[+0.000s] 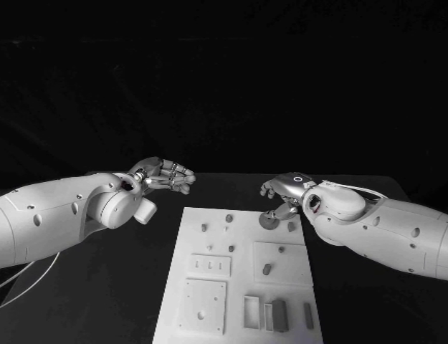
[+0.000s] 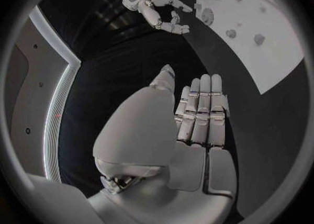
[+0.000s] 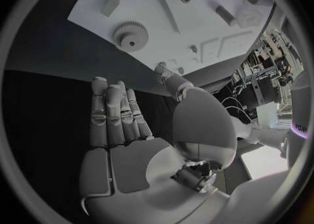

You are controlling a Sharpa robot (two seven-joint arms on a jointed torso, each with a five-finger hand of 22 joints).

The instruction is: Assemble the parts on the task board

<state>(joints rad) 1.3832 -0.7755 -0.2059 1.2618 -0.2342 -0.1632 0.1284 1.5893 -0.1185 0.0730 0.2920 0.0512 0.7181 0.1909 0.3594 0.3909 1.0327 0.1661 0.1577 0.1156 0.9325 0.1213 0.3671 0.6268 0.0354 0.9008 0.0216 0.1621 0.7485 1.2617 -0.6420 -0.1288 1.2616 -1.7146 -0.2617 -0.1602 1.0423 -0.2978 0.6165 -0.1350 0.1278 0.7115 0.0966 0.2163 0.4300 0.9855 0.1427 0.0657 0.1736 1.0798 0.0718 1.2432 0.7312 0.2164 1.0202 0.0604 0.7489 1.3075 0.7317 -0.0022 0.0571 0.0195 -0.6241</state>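
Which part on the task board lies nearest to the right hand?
The toothed gear wheel, round with a centre hole, at the board's edge just in front of the right hand. The other parts are small pegs and blocks farther in on the task board.

The head view looks down from above on the table (image 1: 99,301), arms entering from both sides. Each wrist camera sits close behind its own palm, facing out along the fingers. All three share the board (image 1: 239,276) (image 2: 275,41) (image 3: 170,20), probably its far end.

a lab or workshop: cluttered equipment racks (image 3: 265,59) beyond the black table (image 1: 110,287).
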